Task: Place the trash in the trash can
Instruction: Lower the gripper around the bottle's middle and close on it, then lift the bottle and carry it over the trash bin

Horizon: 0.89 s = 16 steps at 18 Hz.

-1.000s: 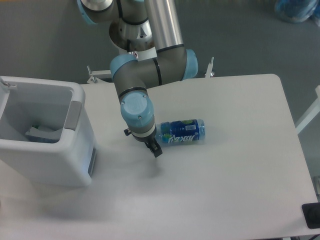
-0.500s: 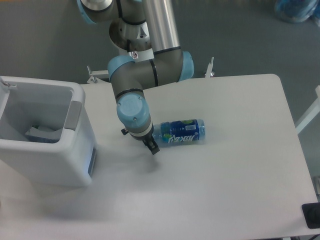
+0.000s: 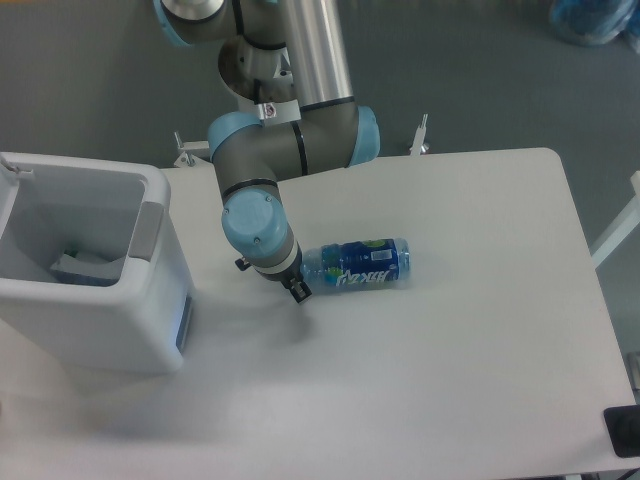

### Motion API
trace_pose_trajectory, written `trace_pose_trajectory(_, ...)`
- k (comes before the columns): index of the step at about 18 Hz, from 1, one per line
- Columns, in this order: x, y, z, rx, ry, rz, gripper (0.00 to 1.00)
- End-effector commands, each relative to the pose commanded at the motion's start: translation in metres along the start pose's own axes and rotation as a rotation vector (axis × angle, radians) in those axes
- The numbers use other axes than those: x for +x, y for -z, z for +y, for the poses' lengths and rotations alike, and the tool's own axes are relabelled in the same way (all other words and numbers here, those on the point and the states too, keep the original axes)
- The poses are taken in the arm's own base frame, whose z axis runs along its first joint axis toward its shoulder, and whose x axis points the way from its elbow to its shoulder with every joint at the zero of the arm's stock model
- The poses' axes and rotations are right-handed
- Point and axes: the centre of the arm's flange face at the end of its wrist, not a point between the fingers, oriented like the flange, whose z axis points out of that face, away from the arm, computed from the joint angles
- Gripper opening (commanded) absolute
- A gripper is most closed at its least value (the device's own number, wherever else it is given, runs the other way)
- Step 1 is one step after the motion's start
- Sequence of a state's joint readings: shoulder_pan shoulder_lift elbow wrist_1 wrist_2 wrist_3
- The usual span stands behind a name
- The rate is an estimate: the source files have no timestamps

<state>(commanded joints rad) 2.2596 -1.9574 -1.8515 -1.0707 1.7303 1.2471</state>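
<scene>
The large boxy white plastic trash can [image 3: 95, 275] sits at the desk's [image 3: 450, 380] left edge, pale crumpled material inside. The pincer [image 3: 298, 290] hovers by the left end of the small clear blue-labelled plastic bottle [image 3: 358, 265] lying mid-desk — apparently lining up on its cap end. Its opening cannot be told; it holds nothing.

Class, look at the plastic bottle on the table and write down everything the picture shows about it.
The bottle is small and of clear plastic, wrapped in a blue label with white lettering and a little green along the top. It lies on its side on the white table, near the middle, its long axis running left to right. Its left end sits right by the gripper; the arm hides that end, so contact and cap cannot be judged. It lies outside the trash can, which stands to its left.
</scene>
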Motion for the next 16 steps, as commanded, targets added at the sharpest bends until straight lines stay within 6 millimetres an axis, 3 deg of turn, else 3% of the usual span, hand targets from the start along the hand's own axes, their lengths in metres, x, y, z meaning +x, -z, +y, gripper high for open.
trace_pose_trajectory(1, 0.0, 0.001, 0.0, 0.0, 0.0, -0.001, 0.48)
trace_pose_trajectory(3, -0.002, 0.005, 0.0, 0.004, 0.001, -0.007, 0.33)
trace_pose_trajectory(4, -0.001, 0.006, 0.0, 0.004, 0.004, -0.008, 0.31)
trace_pose_trajectory(6, -0.003, 0.009, 0.001, 0.011, 0.018, -0.012, 0.29)
trace_pose_trajectory(9, -0.019, 0.03, 0.005, 0.05, 0.038, -0.046, 0.26)
trace_pose_trajectory(13, -0.045, 0.056, 0.026, 0.182, 0.105, -0.058, 0.25)
trace_pose_trajectory(16, -0.058, 0.087, 0.048, 0.247, 0.145, -0.104, 0.24)
